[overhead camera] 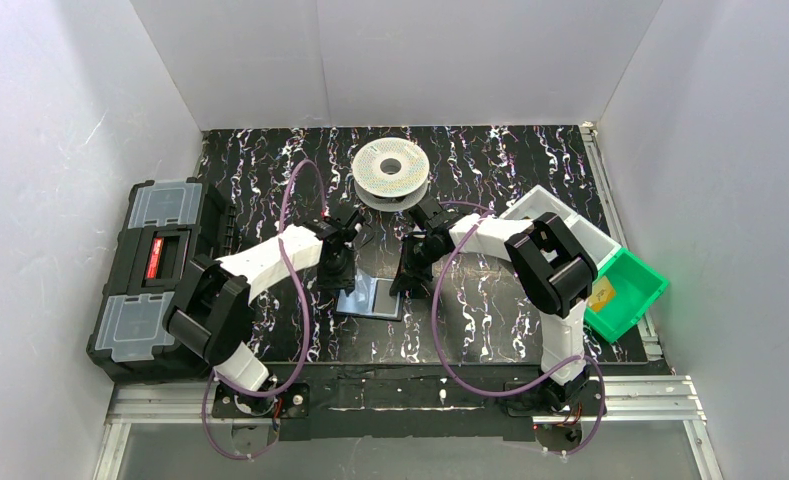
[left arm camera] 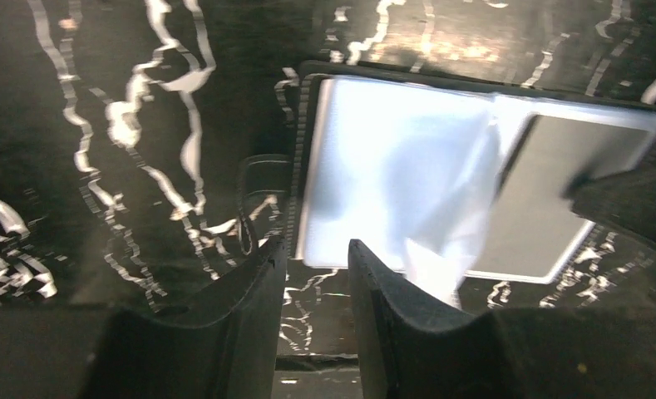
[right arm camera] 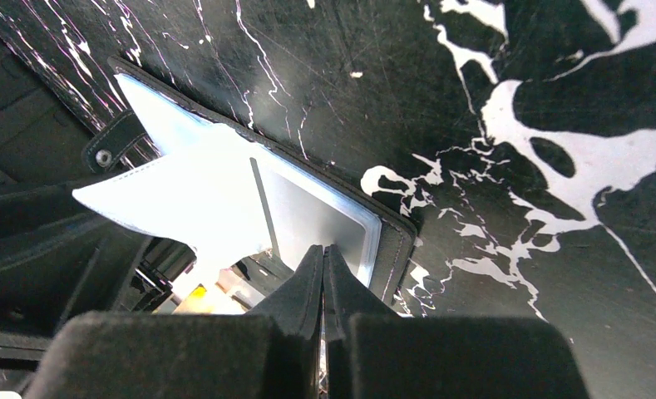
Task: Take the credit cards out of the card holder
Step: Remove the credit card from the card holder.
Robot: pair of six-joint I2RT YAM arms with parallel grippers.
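Nearest me, a silver aluminium rail (overhead camera: 400,400) carries the 2 arm bases. Beyond it spreads the black tabletop veined with white (overhead camera: 490,310). At its centre the small black folding card holder (overhead camera: 370,300) lies open and flat, bluish-grey inside up, with a translucent sleeve (left arm camera: 461,208) lifting from its fold. Whether the grey panel (left arm camera: 540,199) inside is a card, I cannot tell.

The left gripper (left arm camera: 316,249) hangs just beside the holder's left side, fingers apart and holding nothing. The right gripper (right arm camera: 323,253) has its fingers pressed together, tips at the holder's right edge.

A big black toolbox (overhead camera: 155,270) sits left, a green plastic bin (overhead camera: 630,295) and a white bin (overhead camera: 555,212) right, and a white spool (overhead camera: 391,172) at the back. Plain white walls (overhead camera: 400,60) close 3 sides.
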